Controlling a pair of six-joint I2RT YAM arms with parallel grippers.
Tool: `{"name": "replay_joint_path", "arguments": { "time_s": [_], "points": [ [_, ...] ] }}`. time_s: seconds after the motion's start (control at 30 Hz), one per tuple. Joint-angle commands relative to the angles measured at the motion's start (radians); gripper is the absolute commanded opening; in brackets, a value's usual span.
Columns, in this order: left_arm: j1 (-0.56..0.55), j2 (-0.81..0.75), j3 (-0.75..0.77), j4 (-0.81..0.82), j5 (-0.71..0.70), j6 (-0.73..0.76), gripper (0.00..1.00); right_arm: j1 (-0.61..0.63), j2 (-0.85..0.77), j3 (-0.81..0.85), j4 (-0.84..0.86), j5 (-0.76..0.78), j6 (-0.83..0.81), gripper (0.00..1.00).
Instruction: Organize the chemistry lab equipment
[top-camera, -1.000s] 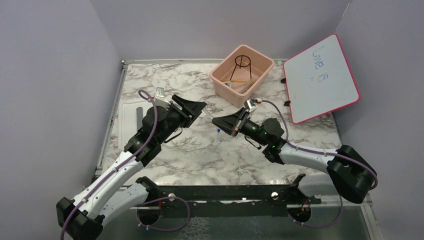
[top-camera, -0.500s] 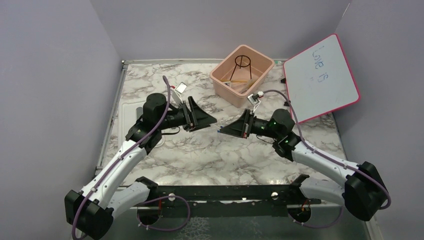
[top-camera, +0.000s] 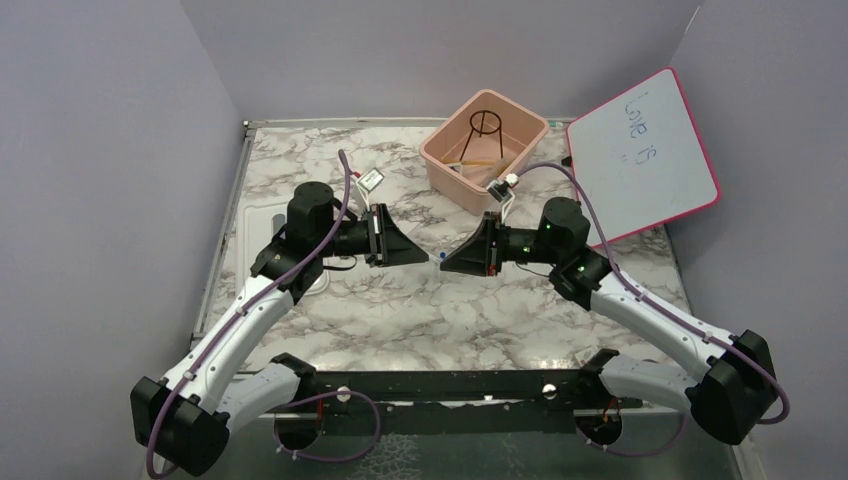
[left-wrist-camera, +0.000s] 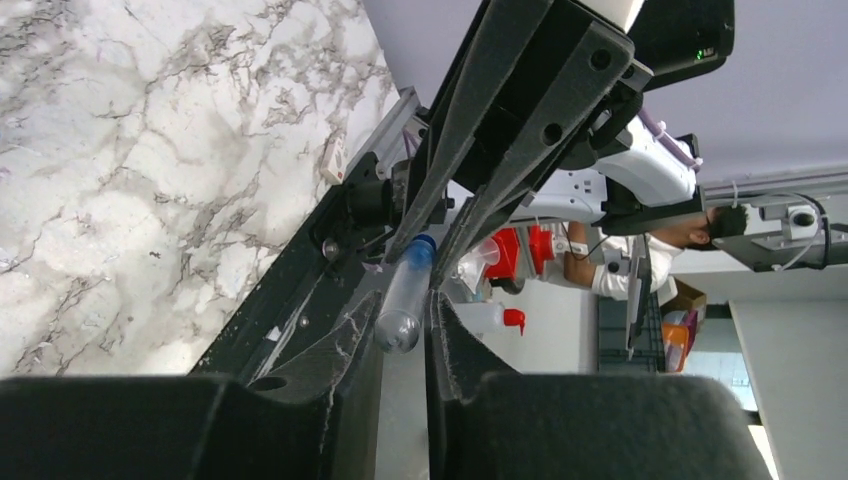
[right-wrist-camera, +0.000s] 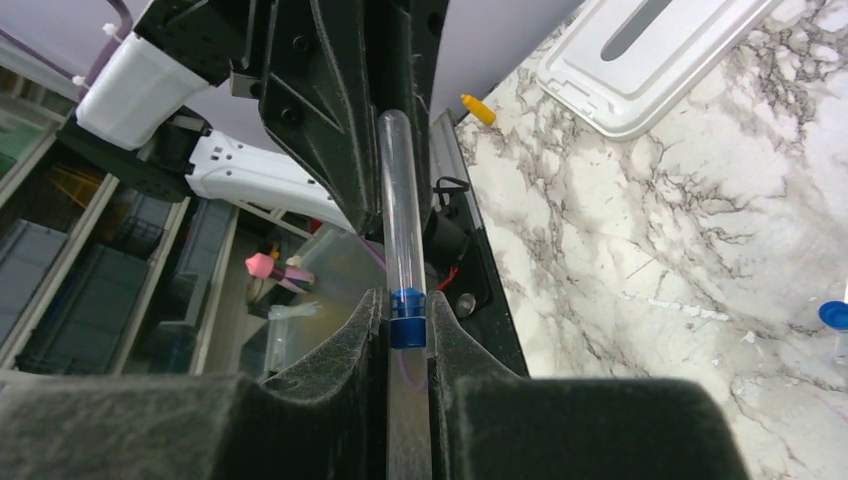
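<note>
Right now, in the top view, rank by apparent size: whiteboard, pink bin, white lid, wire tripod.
1. Whiteboard.
2. Pink bin.
3. White lid, partly hidden, so unsure against the bin.
4. Wire tripod, smallest.

Marble bench (top-camera: 400, 300) has a pink plastic bin (top-camera: 452, 183) sitting near the back edge, right of middle. Pink-framed whiteboard (top-camera: 642, 155) with some scribble leans at the back right corner, and a white lid (top-camera: 258, 235) lies flat by the left edge.

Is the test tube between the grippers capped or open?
Capped: the test tube wears a blue cap at the end in the right gripper.
</note>
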Motion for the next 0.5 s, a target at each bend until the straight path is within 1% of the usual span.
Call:
{"name": "replay_joint_path", "arguments": {
  "time_s": [0.0,0.07,0.1,0.17,0.23,0.37,0.47],
  "points": [
    [0.004,-0.003,0.016,0.041,0.065,0.029,0.17,-0.003,-0.008,0.013,-0.058,-0.039,-0.043,0.10],
    [0.004,-0.002,0.019,0.034,0.064,0.041,0.17,-0.004,-0.006,0.006,-0.016,-0.074,-0.029,0.10],
    [0.004,0.000,0.021,0.031,0.065,0.044,0.21,-0.003,-0.004,0.007,-0.010,-0.080,-0.028,0.10],
    [0.004,0.000,0.026,0.033,0.063,0.044,0.34,-0.004,-0.004,0.009,-0.017,-0.084,-0.039,0.10],
    [0.004,0.001,0.026,0.033,0.058,0.043,0.39,-0.002,-0.002,0.010,-0.019,-0.102,-0.047,0.10],
    [0.005,0.007,0.017,0.032,0.046,0.042,0.39,-0.004,-0.004,0.013,-0.022,-0.134,-0.064,0.10],
    [0.004,0.007,0.008,0.041,0.048,0.037,0.28,-0.003,0.000,0.023,-0.065,-0.111,-0.083,0.10]
  ]
}}
